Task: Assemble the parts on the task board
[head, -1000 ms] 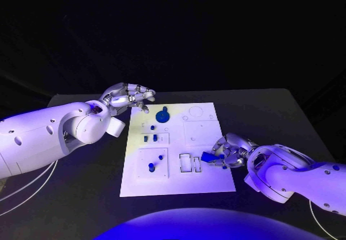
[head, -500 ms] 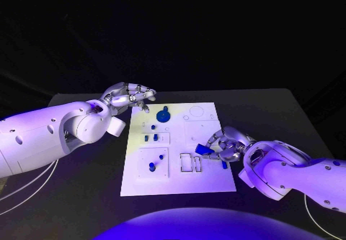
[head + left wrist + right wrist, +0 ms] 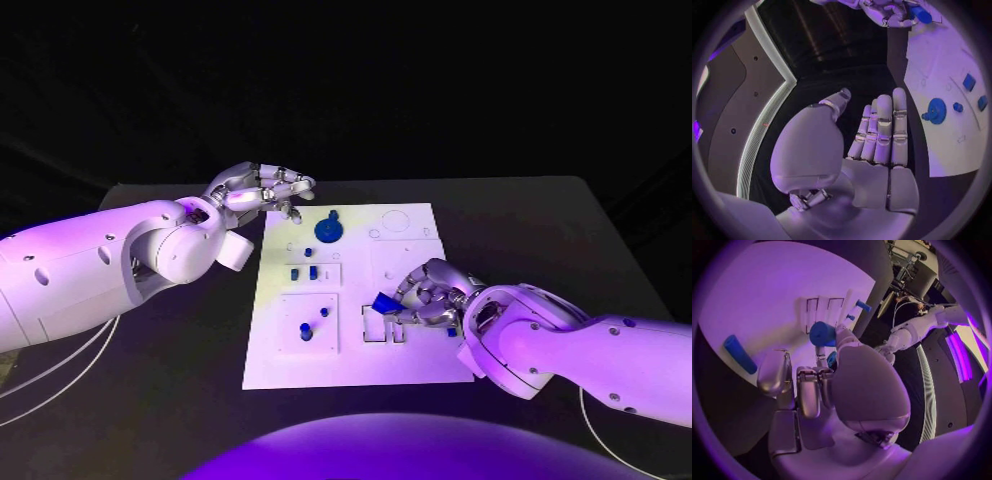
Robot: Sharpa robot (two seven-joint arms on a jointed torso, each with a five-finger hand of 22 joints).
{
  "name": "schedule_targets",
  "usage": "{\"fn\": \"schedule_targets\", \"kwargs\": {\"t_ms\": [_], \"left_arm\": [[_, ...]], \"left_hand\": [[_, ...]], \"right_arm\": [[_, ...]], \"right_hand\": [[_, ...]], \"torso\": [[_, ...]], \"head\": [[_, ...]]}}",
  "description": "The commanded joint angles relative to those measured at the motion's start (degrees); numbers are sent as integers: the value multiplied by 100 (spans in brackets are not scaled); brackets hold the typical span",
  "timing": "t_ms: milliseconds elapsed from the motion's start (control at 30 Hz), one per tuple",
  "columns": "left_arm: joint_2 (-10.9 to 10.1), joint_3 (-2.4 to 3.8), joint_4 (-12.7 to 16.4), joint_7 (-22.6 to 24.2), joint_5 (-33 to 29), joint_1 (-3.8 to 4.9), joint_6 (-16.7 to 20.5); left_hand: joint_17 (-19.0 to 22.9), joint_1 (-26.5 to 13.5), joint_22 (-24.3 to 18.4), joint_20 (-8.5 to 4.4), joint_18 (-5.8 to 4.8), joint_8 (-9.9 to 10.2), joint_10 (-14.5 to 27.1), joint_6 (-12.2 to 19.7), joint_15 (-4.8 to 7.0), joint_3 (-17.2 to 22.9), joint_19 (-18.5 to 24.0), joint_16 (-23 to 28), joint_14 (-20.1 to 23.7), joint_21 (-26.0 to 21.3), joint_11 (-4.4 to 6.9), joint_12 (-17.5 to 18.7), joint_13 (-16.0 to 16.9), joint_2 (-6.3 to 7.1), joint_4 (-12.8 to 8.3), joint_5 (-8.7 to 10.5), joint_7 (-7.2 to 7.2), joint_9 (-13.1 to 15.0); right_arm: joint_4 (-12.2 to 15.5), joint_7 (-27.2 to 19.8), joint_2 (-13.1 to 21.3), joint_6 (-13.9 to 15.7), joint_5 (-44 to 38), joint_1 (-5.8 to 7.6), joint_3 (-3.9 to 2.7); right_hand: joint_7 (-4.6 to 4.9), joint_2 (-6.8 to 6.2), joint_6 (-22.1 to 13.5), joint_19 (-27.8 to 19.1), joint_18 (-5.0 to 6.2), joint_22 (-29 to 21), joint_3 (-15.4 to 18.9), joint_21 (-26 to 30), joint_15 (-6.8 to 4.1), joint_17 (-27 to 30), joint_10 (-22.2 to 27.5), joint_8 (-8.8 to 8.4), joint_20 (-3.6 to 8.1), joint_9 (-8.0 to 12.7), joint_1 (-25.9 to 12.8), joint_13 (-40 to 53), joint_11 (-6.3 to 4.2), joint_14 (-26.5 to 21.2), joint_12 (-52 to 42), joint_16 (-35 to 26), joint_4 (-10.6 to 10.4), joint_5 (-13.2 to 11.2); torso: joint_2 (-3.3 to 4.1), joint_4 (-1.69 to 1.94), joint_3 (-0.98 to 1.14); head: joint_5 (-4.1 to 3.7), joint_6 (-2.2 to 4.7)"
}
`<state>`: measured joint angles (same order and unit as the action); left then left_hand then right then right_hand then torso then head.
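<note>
**Right hand holds a blue part over the board's slots**

Nearest to us, our right hand sits over the near right area of the white task board, its silver fingers closed around a small blue part. From the head view this part looks blocky and angular, held just above the pair of rectangular slots cut into the flat plate. Our right wrist view shows it differently: a rounded blue end pinched at the fingertips, its lower portion hidden by the fingers. That same view shows an elongated blue bar lying loose on the board, which the head view shows only in part beside our hand.

Farther along the board, two small blue pieces stand in a square recess, then a short pair in another recess, and beyond them a round blue disc with a knob.

Farthest, our left hand hovers over the black surface just beside the board's far left corner, holding nothing. The left wrist view shows its fingers straight and side by side, their metal segments smooth and glossy.
</note>
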<state>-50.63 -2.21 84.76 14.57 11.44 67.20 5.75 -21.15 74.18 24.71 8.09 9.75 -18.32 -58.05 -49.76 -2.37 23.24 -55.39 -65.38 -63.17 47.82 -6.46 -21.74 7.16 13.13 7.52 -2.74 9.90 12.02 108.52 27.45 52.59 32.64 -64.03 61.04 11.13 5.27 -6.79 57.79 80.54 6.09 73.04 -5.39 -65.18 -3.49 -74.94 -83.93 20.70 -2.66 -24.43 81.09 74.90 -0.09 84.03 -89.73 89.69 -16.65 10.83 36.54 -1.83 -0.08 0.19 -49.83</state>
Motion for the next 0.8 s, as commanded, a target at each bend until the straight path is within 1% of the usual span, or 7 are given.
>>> {"fn": "schedule_targets", "kwargs": {"t_ms": [33,133,200,233,533,667,800], "left_arm": [[7,4,25,83,-16,2,-97],[6,4,31,85,-23,2,-101],[4,4,35,81,-25,2,-105],[3,4,36,79,-26,2,-107],[-3,4,45,62,-29,2,-116],[-10,4,51,56,-29,2,-115],[-16,4,54,51,-29,2,-113]], "left_hand": [[6,12,-9,3,72,-36,50,34,-8,-27,-50,8,14,-35,-1,-26,8,-44,-8,-17,18,-6],[6,12,-9,3,72,-36,50,34,-8,-27,-50,8,14,-35,-1,-26,8,-44,-8,-17,18,-6],[6,13,-12,6,71,-38,56,37,-11,-37,-53,6,16,-41,-4,-30,9,-60,7,-18,21,-7],[6,15,-15,7,71,-40,61,38,-12,-40,-55,5,17,-44,-6,-32,10,-73,15,-18,22,-7],[6,16,-18,9,72,-42,69,40,-15,-47,-58,3,20,-49,-9,-36,11,-92,32,-18,25,-8],[5,14,-21,11,72,-44,73,41,-16,-52,-60,1,21,-53,-10,-39,12,-103,43,-17,27,-9],[5,14,-21,11,72,-44,73,41,-16,-52,-60,1,21,-53,-10,-39,12,-103,43,-17,27,-9]], "right_arm": [[-59,47,-64,-152,4,-28,-1],[-108,74,-114,-205,-13,-42,-1],[-128,77,-147,-264,6,-47,-1],[-134,75,-161,-289,13,-48,-1],[-174,116,-257,-596,48,-66,1],[-211,157,-293,-715,35,-84,3],[-231,180,-326,-761,25,-115,4]], "right_hand": [[-136,-1,252,-3,-67,-5,-23,30,-44,-1417,-607,6,40,-63,-96,1510,-30,579,-27,14,-5,10],[-137,-18,265,-1,-67,-1,-32,32,-43,-1425,-607,5,39,-69,-173,1510,-30,581,-27,15,-7,9],[-143,-17,290,1,-68,4,-45,33,-45,-1424,-607,10,39,-79,-284,1510,-34,580,-27,15,-9,9],[-150,-18,310,2,-68,7,-49,35,-48,-1428,-607,16,40,-87,-369,1510,-39,581,-27,16,-8,9],[-207,-80,449,4,-65,17,-21,54,-85,-1419,-607,103,66,-170,-736,1510,-86,579,-27,14,-4,-5],[-243,-61,512,8,-64,24,26,62,-109,-1415,-607,171,85,-227,-890,1510,-115,579,-27,12,-7,-5],[-282,-38,577,7,-62,23,56,76,-134,-1418,-607,247,105,-282,-990,1510,-148,579,-27,13,-6,-4]], "torso": [[-5,-3,1],[-7,-5,-3],[-5,-6,-3],[-3,-8,-2],[-2,-4,-3],[1,-1,-4],[-3,-4,4]], "head": [[8,22],[24,20],[85,-13],[91,-15],[99,-17],[118,-17],[136,-17]]}}
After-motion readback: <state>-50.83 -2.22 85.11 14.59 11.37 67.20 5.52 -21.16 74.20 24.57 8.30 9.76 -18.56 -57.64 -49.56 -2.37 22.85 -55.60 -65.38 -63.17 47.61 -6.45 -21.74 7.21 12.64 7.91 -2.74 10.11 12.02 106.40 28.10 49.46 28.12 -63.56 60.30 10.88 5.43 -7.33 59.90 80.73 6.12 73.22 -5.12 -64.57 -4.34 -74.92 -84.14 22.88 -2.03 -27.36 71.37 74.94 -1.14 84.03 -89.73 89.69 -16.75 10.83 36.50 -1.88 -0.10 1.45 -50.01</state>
